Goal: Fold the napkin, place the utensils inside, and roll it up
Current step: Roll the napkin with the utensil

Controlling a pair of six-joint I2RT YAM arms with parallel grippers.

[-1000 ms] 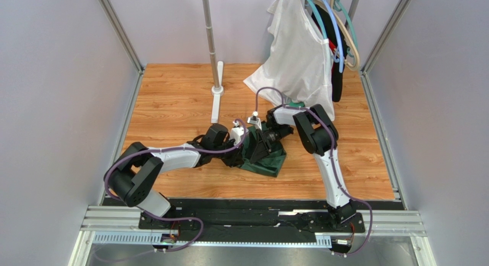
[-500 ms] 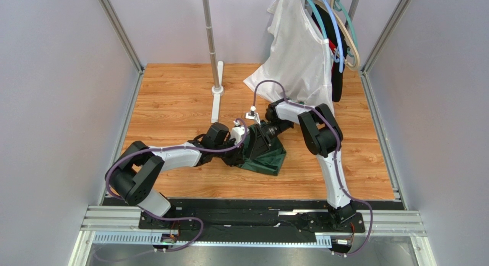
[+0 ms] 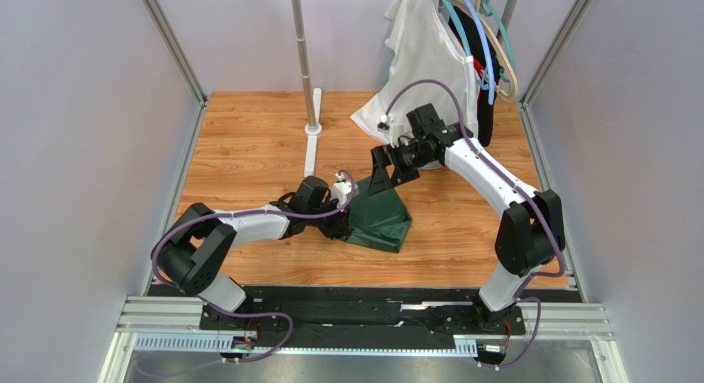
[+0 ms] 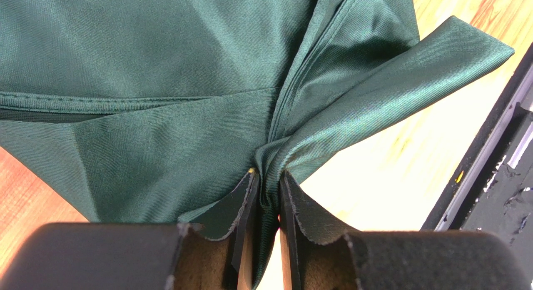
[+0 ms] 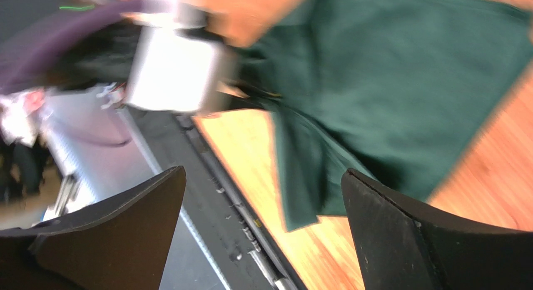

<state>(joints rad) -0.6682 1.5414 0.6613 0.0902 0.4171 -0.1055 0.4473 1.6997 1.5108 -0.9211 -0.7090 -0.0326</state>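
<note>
Left wrist view: one napkin [image 4: 187,84], one fold pinched
Left gripper [image 4: 268,180] clamps it; right gripper [image 5: 263,176] spread wide, cloth beneath

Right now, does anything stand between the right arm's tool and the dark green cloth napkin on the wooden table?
Nothing visible does. The right tool hangs open above the dark green cloth napkin's far edge. The left tool, shut on a fold at its left side, lies off that path.
</note>
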